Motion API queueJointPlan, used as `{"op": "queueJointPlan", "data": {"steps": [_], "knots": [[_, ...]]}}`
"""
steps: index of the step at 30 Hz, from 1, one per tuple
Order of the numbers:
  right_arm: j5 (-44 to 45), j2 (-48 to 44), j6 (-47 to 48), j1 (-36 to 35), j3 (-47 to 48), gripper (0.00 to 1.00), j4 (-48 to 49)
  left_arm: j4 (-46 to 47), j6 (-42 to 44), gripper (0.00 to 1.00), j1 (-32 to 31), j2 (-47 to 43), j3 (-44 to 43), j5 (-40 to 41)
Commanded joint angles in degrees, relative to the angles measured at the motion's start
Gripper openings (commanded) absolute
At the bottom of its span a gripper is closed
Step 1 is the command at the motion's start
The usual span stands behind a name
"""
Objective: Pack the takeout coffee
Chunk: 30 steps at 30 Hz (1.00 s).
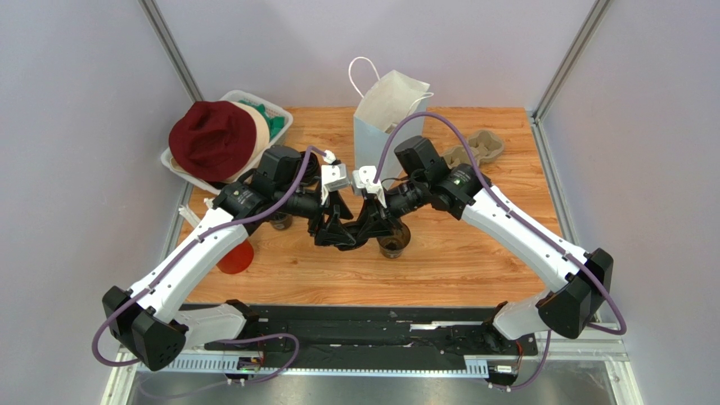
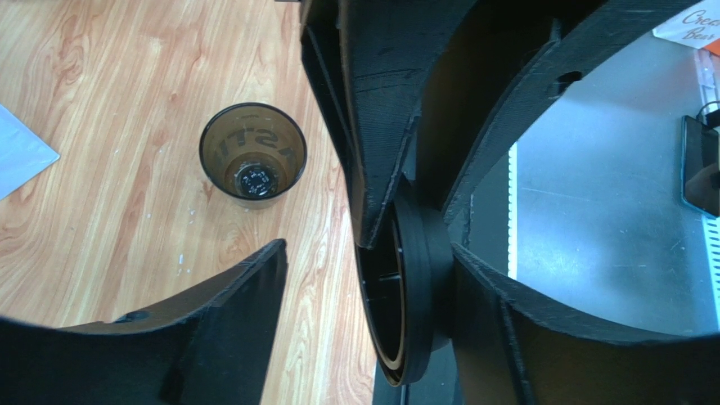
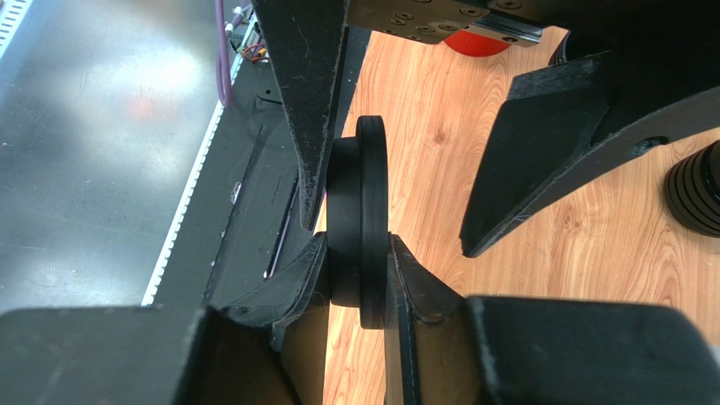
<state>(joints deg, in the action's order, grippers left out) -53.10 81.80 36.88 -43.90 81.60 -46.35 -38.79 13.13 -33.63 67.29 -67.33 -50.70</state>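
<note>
Pinching black lid [image 3: 359,169] edge-on in right gripper [image 3: 357,245]; straddling it with left gripper [image 2: 369,247], fingers spread; takeout coffee [image 2: 252,152] upright at ten o'clock.

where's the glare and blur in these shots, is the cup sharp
Left wrist view: cup sharp, fingers near the lens dark and soft. Right wrist view: glare on the metal surface, lid crisp. Top view: evenly lit, all in focus.
</note>
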Motion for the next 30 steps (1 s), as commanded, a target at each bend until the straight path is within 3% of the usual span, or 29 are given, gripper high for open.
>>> {"op": "queueJointPlan", "data": {"steps": [1, 5, 9, 15, 16, 19, 24, 30], "knots": [[-0.4, 0.3, -1.0, -0.6, 2.4, 0.12, 1.9, 1.5, 0.1, 0.66, 0.1, 0.6, -1.6, -1.4], [0.4, -0.1, -1.1, -0.5, 2.6, 0.15, 1.9, 1.3, 0.2, 0.46, 0.1, 0.7, -1.6, -1.4], [2.0, -0.3, -1.3, -0.6, 2.9, 0.21, 1.9, 1.2, 0.1, 0.44, 0.1, 0.5, -1.6, -1.3], [7.7, -2.6, -1.1, 0.7, 4.6, 0.51, 1.4, 2.7, -1.1, 0.44, 0.2, -0.4, -0.7, 1.7], [8.6, -3.0, -1.1, 0.8, 5.1, 0.61, 1.3, 3.2, -1.5, 0.44, 0.6, -0.5, -0.5, 2.3], [13.0, -4.5, -0.9, 1.4, 5.8, 0.69, 0.9, 4.8, -3.9, 0.43, 1.8, -0.2, -0.3, 3.4], [17.2, -6.6, -0.5, 2.1, 5.2, 0.68, 1.2, 6.9, -5.8, 0.37, 3.8, -0.2, 1.1, 8.8], [18.3, -9.6, 1.0, 3.0, 1.5, 0.70, 1.2, 4.0, 4.1, 0.48, 3.7, -0.9, 4.8, 8.6]]}}
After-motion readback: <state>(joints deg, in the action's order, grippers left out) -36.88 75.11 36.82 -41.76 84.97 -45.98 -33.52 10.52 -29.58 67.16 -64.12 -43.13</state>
